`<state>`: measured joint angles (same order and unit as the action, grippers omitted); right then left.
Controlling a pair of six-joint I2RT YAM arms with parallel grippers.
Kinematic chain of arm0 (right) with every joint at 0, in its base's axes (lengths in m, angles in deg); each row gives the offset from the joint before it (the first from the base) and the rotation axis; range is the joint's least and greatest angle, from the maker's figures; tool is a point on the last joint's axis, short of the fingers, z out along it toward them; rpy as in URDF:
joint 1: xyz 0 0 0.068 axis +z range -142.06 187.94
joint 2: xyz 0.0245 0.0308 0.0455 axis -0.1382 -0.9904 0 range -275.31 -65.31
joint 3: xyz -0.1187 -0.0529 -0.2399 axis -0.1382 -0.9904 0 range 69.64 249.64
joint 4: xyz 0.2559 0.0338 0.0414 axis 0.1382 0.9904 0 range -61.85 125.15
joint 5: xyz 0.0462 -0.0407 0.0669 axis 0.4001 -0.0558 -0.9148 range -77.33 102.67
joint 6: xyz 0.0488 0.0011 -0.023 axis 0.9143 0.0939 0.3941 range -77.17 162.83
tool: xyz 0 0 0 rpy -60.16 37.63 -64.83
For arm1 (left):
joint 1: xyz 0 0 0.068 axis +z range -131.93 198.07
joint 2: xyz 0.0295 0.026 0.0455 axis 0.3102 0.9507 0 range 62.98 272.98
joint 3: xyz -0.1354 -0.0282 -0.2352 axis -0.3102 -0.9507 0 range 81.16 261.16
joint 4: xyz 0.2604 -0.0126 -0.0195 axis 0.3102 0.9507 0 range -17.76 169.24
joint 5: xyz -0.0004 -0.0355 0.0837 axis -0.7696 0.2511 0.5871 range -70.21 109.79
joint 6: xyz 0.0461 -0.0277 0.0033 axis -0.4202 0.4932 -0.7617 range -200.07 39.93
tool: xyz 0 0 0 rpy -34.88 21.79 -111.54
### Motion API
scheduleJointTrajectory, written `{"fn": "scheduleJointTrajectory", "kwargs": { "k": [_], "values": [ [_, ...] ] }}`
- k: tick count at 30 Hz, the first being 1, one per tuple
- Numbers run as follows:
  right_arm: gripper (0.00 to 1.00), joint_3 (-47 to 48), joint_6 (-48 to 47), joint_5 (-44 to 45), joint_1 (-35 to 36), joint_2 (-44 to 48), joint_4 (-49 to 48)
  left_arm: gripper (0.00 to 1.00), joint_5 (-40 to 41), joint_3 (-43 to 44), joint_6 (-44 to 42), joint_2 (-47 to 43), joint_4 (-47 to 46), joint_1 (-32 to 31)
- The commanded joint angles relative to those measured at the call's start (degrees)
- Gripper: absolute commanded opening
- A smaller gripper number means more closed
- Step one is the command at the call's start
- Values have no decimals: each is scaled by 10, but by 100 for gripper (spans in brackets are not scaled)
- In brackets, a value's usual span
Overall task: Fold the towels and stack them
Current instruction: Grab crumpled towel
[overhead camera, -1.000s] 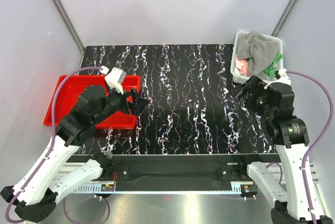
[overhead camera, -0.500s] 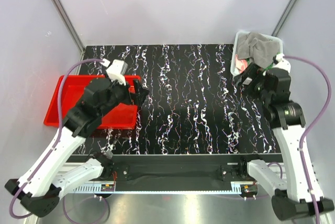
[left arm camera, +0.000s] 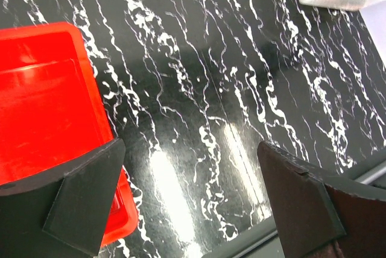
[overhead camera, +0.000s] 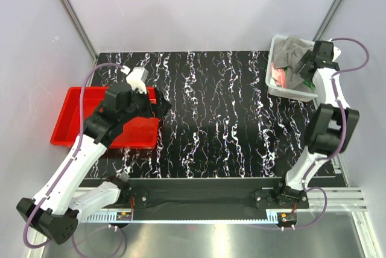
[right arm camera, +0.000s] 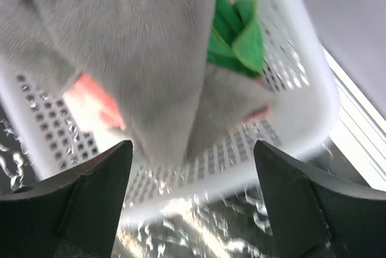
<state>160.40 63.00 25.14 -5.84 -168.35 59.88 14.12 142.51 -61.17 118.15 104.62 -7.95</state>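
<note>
I see a black, white-veined worktop (overhead camera: 211, 119) enclosed by pale grey walls (overhead camera: 199, 5). Left hand (left arm camera: 193, 198) spread above it. Right hand (right arm camera: 192, 191) spread over the basket (right arm camera: 307, 110) of towels (right arm camera: 139, 47).

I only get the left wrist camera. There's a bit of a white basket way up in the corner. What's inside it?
Observer: Towels! A big grey towel is heaped on top in the white basket.
Operator: Are there any other colours?
Observer: Yes. A bright green towel is tucked in beside the grey one.
Operator: Any more?
Observer: A salmon-pink towel peeks out from under the grey one. The right fingers are at the basket, spread apart and not gripping anything.
</note>
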Motion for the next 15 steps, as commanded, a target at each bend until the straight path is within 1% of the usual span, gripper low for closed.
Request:
{"fn": "scheduleJointTrajectory", "kwargs": {
  "k": [1, 2, 4, 6, 7, 9, 11, 12, 13, 14, 15],
  "values": [
    [88, 98, -33, -62, -6, -64, -35, 99, -39, -12, 3, -12, -40, 3],
    [88, 111, -43, -77, -8, -98, -40, 99, -40, -14, 3, -11, -41, 3],
    [87, 149, -57, -100, -11, -127, -36, 99, -35, -18, 7, -11, -45, 3],
    [81, 177, -65, -99, -12, -161, -19, 99, -36, -28, 12, -13, -57, 3],
    [76, 200, -67, -96, -12, -168, -15, 99, -38, -30, 12, -12, -59, 2],
    [50, 221, -72, -94, -12, -181, -6, 99, -38, -31, 12, -10, -64, 3],
    [28, 265, -72, -85, -12, -186, 25, 99, -36, -30, 11, -3, -61, 3],
    [8, 287, -72, -84, -12, -186, 44, 99, -35, -25, 10, -2, -60, 3],
    [0, 338, -62, -91, -12, -184, 62, 99, -36, -25, 10, -1, -61, 3],
    [0, 363, -57, -103, -11, -171, 91, 99, -36, -21, 10, 1, -63, 3],
    [0, 400, -52, -155, -11, -160, 99, 99, -34, -18, 11, 0, -66, 3]
  ]
}}
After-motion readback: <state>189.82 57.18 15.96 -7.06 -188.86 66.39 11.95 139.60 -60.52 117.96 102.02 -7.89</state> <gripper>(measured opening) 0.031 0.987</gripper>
